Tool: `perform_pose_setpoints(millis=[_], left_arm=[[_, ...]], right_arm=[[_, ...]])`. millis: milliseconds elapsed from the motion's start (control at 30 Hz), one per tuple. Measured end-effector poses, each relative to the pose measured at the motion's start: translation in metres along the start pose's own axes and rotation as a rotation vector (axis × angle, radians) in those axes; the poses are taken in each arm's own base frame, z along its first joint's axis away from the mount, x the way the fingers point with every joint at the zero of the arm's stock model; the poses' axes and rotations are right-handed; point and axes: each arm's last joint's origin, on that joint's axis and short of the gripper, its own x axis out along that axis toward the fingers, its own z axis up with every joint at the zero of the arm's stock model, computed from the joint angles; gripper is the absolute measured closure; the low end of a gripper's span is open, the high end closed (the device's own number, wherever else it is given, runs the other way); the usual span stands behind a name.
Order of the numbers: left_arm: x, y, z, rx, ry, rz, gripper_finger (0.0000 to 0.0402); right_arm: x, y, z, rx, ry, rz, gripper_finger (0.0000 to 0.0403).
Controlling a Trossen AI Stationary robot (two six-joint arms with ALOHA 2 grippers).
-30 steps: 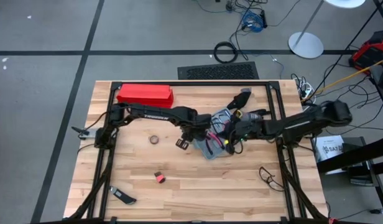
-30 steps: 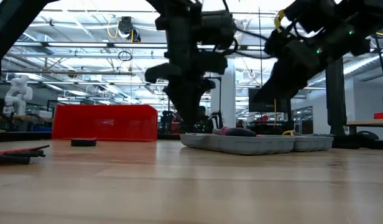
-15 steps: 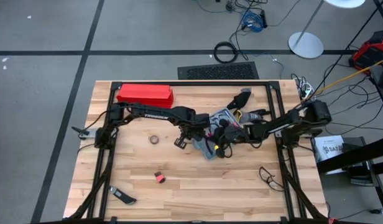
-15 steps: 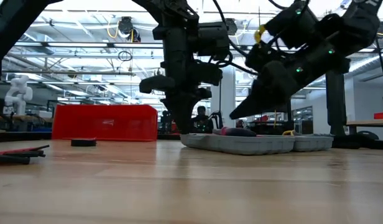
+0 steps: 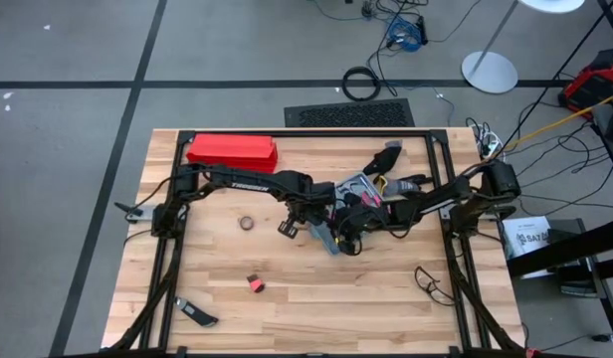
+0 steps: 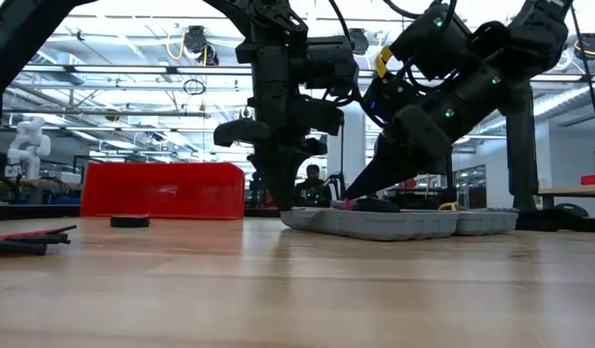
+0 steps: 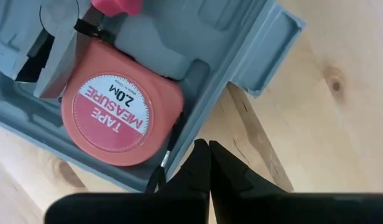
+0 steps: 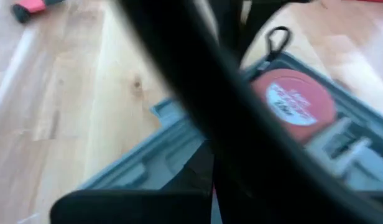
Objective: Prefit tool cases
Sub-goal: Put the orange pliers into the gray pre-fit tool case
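A wooden tabletop (image 5: 406,298) is seen from above, with an open blue-grey tool case (image 5: 348,211) lying flat near its middle. Both arms are gathered over the case. The left gripper (image 7: 207,163) is placed at the case's outer edge, its fingers (image 7: 193,171) pressed together with nothing between them, just beside the case wall and above bare wood. Inside the case, a round red tape measure (image 7: 120,113) is seated in a grey recess. The right gripper (image 5: 346,227) is lowered over the case's near half, its fingers closed; whether anything is touched cannot be told, since that arm's own view is crossed by a blurred dark cable. A long red box (image 5: 232,152) is set at the far left edge, well apart. A small dark ring (image 5: 247,223), a small red piece (image 5: 255,284) and a dark tool (image 5: 195,315) lie on open wood to the left and front.
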Motion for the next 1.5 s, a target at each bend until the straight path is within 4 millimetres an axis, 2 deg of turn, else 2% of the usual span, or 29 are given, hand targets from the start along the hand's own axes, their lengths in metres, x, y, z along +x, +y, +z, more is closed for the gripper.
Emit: perform_pose_setpoints(millis=[333, 600, 867, 967, 1067, 1233, 1400, 1500], left_arm=[[0.0, 0.0, -0.001, 0.0, 0.006, -0.004, 0.04], [0.0, -0.001, -0.001, 0.0, 0.011, -0.008, 0.04], [-0.008, 0.003, 0.022, 0.03, -0.144, 0.097, 0.04], [-0.009, 0.007, 0.028, 0.026, -0.203, 0.139, 0.04], [-0.007, 0.014, 0.025, -0.007, -0.228, 0.159, 0.04], [0.002, 0.012, 0.009, -0.055, -0.131, 0.092, 0.04], [0.009, 0.004, -0.003, -0.068, -0.045, 0.032, 0.04], [0.014, 0.0, -0.009, -0.075, -0.011, 0.008, 0.04]], right_arm=[[-0.008, -0.005, -0.001, -0.019, 0.053, -0.106, 0.0403], [-0.027, -0.01, 0.001, -0.026, 0.109, -0.17, 0.0403], [-0.055, -0.026, -0.007, 0.001, 0.26, -0.37, 0.0403], [-0.054, -0.031, -0.015, 0.032, 0.303, -0.39, 0.0403], [-0.05, -0.034, -0.029, 0.053, 0.371, -0.383, 0.0403], [-0.04, -0.031, -0.032, 0.12, 0.358, -0.327, 0.0403], [-0.027, -0.016, -0.025, 0.168, 0.265, -0.165, 0.0403], [-0.026, -0.007, -0.023, 0.171, 0.23, -0.113, 0.0403]])
